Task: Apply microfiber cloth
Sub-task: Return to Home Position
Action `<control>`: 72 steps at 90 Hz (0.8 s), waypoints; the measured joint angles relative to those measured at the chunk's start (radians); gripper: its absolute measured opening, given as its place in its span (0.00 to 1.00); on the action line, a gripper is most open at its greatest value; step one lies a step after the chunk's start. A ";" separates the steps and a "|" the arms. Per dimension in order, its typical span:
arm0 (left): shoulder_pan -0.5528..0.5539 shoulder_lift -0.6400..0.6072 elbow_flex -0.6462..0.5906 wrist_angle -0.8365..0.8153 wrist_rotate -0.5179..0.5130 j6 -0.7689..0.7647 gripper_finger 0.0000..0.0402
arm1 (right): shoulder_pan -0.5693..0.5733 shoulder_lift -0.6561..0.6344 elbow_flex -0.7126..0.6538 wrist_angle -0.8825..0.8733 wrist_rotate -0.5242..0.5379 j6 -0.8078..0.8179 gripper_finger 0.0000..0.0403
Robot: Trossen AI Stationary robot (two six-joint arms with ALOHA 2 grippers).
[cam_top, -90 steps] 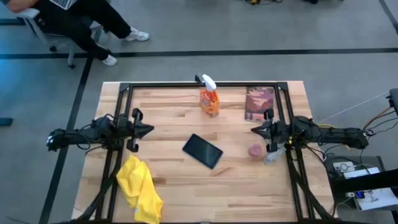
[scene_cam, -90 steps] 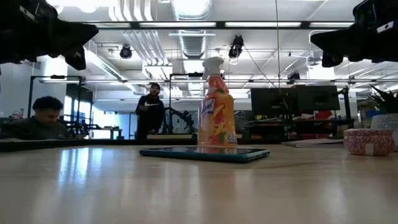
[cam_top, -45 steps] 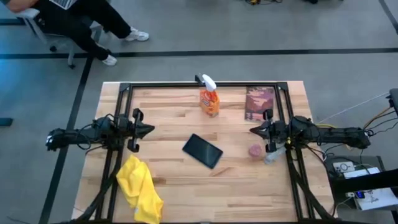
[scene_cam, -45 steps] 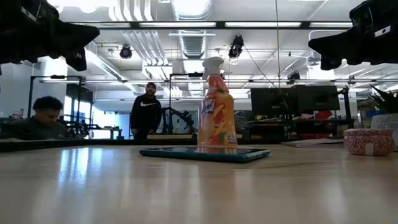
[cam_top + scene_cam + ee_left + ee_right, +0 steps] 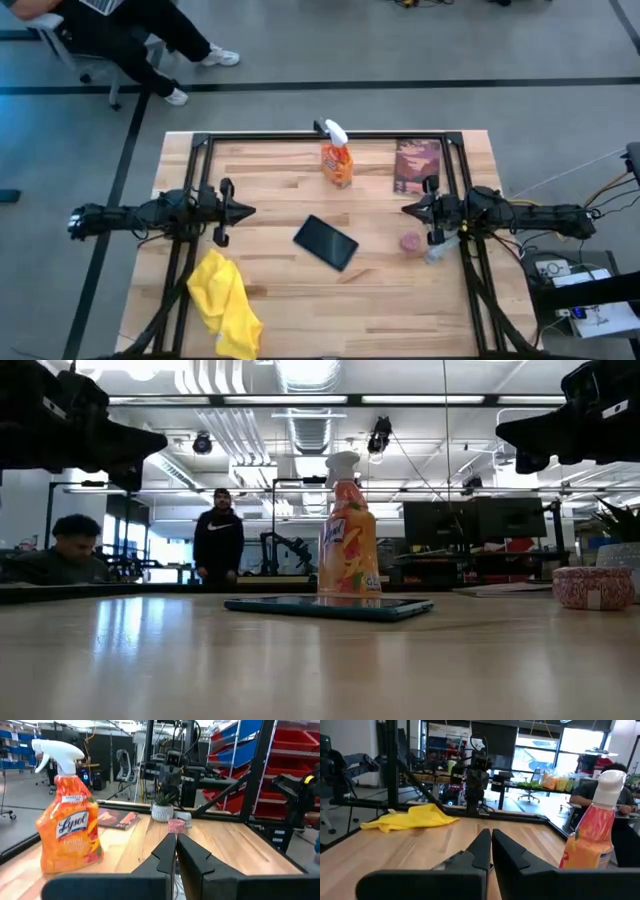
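cloth (image 5: 225,305): crumpled at near-left corner of table (image 5: 280,180), free of both arms | left gripper (image 5: 249,211), right gripper (image 5: 405,210): fingers pressed together, empty, raised at the sides | advice: reach out to the cloth and grasp it

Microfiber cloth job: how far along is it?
Not begun yet, by the look: the microfiber cloth lies crumpled on the left of the table, apart from the tablet. In hand: nothing; left claw and right claw hang shut, empty, at the sides. Left: seemingly the whole job, picking up the cloth and applying it.
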 joint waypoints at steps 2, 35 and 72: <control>0.000 0.004 0.000 0.000 0.000 0.000 0.00 | 0.000 0.000 0.000 0.000 0.000 0.000 0.00; 0.000 0.069 0.000 0.002 0.000 0.000 0.00 | 0.000 0.000 0.000 0.000 0.000 0.000 0.00; 0.000 0.121 0.000 0.001 0.001 0.000 0.00 | 0.000 0.000 0.000 0.000 0.000 0.000 0.00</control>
